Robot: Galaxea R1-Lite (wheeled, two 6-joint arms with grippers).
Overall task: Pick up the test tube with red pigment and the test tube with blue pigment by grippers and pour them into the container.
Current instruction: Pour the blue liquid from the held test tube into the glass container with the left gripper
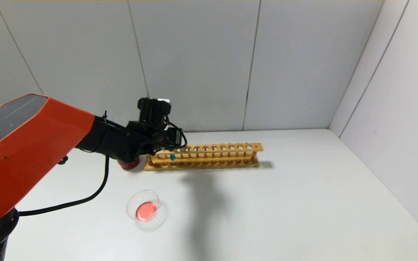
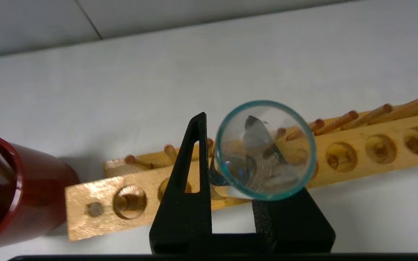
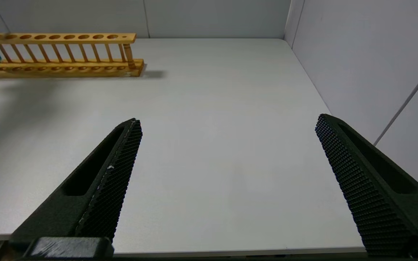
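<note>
The left gripper [image 2: 227, 170] is closed on the test tube with blue pigment [image 2: 265, 150] – the tube still seated in the wooden rack [image 2: 376, 145] directly below the fingers – while the container [image 1: 145, 210] lies well nearer the robot, and the right gripper [image 3: 227, 152], parked apart, stands wide open.

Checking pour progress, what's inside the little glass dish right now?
The container holds a shallow pool of orange-red liquid, no blue. The blue test tube sits in the wooden rack, clamped by the left tool.
</note>
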